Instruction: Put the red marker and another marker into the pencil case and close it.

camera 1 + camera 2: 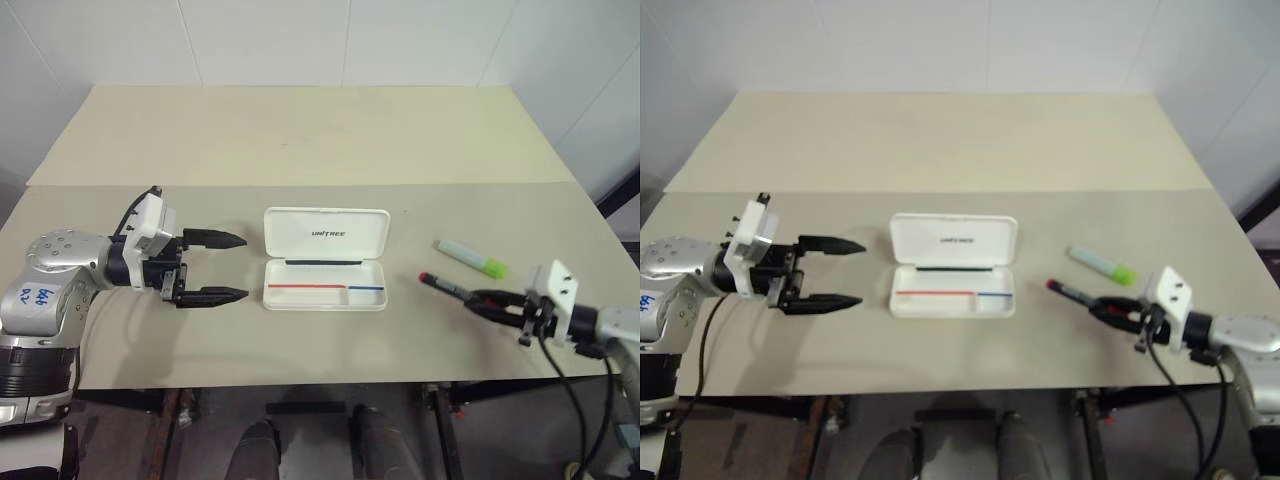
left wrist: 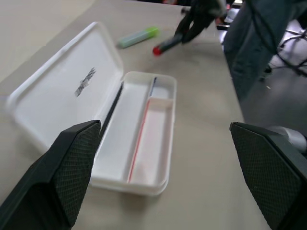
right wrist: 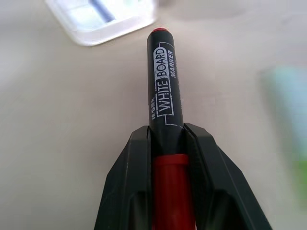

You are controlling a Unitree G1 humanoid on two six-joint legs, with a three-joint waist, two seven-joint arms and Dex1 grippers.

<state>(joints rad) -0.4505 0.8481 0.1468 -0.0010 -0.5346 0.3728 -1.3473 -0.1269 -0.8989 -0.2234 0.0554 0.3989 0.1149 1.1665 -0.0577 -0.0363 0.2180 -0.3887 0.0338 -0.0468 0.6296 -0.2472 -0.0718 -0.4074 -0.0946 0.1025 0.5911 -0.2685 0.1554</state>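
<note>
1. Right claw (image 1: 487, 300) is pinched on the red marker (image 1: 445, 287); fingers grip it where barrel meets cap, and the barrel w/ its red tail end sticks out ahead of the claw, pointing toward the pencil case (image 1: 325, 259).
2. Marker's free end sits just short of the case's right end, not touching it.
3. Pencil case lies open mid-bench (image 1: 300, 140), lid flat behind the tray, lettering up; black, red & blue stripes show inside.
4. Green highlighter (image 1: 472, 257) lies on the bench just behind the right claw & the red marker, apart from both, right of the case.
5. Left claw (image 1: 228, 267) is spread wide w/ nothing in it, near the case's left end, tips aimed at it.
</note>
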